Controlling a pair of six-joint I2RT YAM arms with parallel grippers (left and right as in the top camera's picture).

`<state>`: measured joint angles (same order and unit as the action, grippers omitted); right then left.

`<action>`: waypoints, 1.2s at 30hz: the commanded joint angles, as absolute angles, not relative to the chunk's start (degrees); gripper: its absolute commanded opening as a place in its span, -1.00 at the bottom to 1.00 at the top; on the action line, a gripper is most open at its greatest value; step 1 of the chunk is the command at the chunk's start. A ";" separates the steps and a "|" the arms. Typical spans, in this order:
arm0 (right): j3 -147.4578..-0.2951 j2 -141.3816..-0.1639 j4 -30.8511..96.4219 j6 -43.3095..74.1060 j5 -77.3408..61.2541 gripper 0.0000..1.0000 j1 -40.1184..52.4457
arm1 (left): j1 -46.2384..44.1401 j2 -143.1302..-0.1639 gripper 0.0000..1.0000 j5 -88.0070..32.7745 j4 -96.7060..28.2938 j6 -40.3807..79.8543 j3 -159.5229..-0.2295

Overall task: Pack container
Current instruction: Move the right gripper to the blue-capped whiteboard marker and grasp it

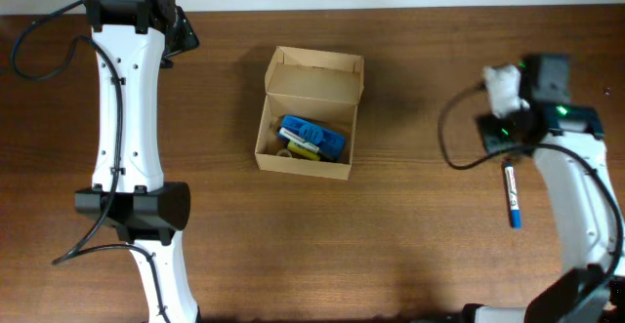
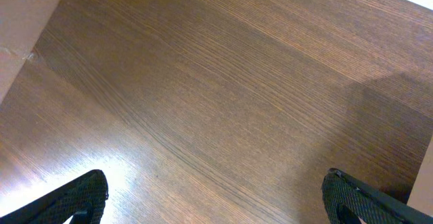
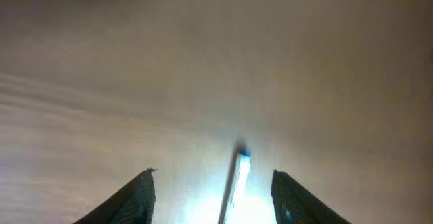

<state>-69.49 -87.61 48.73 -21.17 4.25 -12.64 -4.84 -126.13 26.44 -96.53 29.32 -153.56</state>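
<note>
The tan cardboard container (image 1: pixel 308 118) stands open on the table, its flap lid raised at the far side. Blue and yellow items (image 1: pixel 312 139) lie inside it. A white pen with a blue cap (image 1: pixel 511 195) lies on the table at the right. My right gripper (image 3: pixel 213 183) is half open some way above this pen (image 3: pixel 237 176), one finger on each side of it, and is not closed on it. My left gripper (image 2: pixel 213 197) is open and empty over bare table at the far left. The container's wall shows at the left wrist view's lower-right edge.
The right arm's body and cable (image 1: pixel 459 138) lie to the right of the container. The left arm (image 1: pixel 132 118) stretches along the table's left side. The far table edge (image 1: pixel 391 9) runs along the top.
</note>
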 commanded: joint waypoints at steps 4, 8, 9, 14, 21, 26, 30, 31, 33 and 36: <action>-66.63 -90.56 48.71 -15.79 2.15 0.10 -21.10 | -4.71 -125.89 1.00 27.22 -96.66 28.60 -154.01; -66.63 -92.23 47.51 -19.20 2.61 0.10 -25.34 | -4.71 -125.89 0.99 27.22 -96.66 28.60 -154.01; -66.63 -92.86 47.51 -19.16 2.61 0.10 -26.41 | -4.71 -125.89 0.99 27.22 -96.66 28.60 -154.01; -66.63 -97.36 47.29 -17.06 1.19 0.05 -29.34 | -4.71 -125.89 0.99 27.22 -96.66 28.60 -154.01; -66.63 -103.46 48.10 -16.27 -0.01 -0.07 -28.08 | -4.71 -125.89 0.99 27.22 -96.66 28.60 -154.01; -66.59 -106.26 48.75 -15.75 0.95 -0.08 -26.48 | -4.71 -125.89 1.00 27.22 -96.66 28.60 -154.01; -66.52 -107.39 48.58 -14.79 4.49 -0.15 -25.87 | -4.71 -125.89 1.00 27.22 -96.66 28.60 -154.01; -66.52 -107.63 48.36 -13.89 5.21 -0.15 -25.87 | -4.71 -125.89 0.99 27.22 -96.66 28.60 -154.01; -66.52 -108.16 48.40 -13.61 5.28 -0.21 -25.87 | -4.71 -125.89 0.99 27.22 -96.66 28.60 -154.01; -66.52 -109.06 48.40 -12.93 6.33 -0.41 -25.87 | -4.71 -125.89 0.99 27.22 -96.66 28.60 -154.01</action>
<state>-67.05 -107.83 48.49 -14.76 3.92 -26.15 -4.84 -126.13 26.44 -96.53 29.32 -153.56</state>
